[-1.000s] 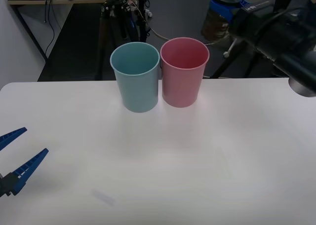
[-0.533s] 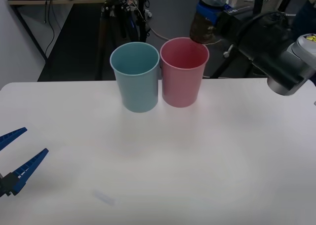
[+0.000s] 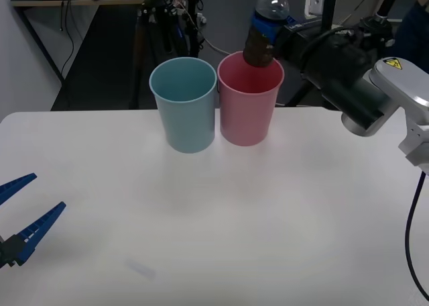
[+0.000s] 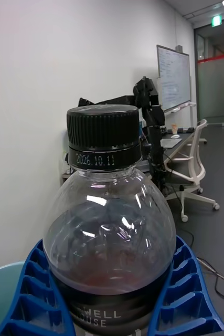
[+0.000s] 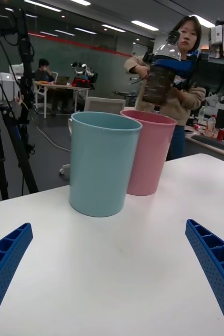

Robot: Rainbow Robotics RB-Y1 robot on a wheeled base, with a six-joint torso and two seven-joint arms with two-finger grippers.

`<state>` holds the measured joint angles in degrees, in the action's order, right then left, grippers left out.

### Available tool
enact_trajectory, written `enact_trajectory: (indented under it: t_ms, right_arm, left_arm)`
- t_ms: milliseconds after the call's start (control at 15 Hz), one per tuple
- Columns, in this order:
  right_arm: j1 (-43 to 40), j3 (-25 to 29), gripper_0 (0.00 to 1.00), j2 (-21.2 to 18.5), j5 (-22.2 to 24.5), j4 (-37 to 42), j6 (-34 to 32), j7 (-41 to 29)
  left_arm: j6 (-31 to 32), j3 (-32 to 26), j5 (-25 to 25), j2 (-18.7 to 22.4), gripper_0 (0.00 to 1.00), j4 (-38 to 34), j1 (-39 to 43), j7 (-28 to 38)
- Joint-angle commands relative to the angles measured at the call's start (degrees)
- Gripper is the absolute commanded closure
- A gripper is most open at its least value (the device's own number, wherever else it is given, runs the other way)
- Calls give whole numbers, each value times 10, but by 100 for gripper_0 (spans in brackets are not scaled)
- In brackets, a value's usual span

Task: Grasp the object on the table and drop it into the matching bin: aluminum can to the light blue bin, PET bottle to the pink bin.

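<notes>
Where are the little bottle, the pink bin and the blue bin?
PET bottle [image 3: 262,45], front view, on its dark brown body.
pink bin [image 3: 247,115], front view, on its outer wall.
light blue bin [image 3: 190,121], front view, on its outer wall.

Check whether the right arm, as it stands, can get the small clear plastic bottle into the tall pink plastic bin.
Probably yes: the right gripper holds the small clear plastic bottle at the tall pink plastic bin's open rim, with nothing between them.
</notes>
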<state>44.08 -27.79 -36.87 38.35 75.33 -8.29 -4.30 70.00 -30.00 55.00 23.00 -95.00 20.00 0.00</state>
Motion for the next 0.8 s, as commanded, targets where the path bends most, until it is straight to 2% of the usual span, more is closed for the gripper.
enact_trajectory:
  t_ms: [67, 800]
  right_arm:
    - [1, 0, 100, 9, 8, -4, 2, 2]
    - [1, 3, 100, 12, 12, -3, 6, 2]
  left_arm:
    - [0, 0, 0, 0, 0, 0, 0, 0]
    - [0, 0, 0, 0, 0, 0, 0, 0]
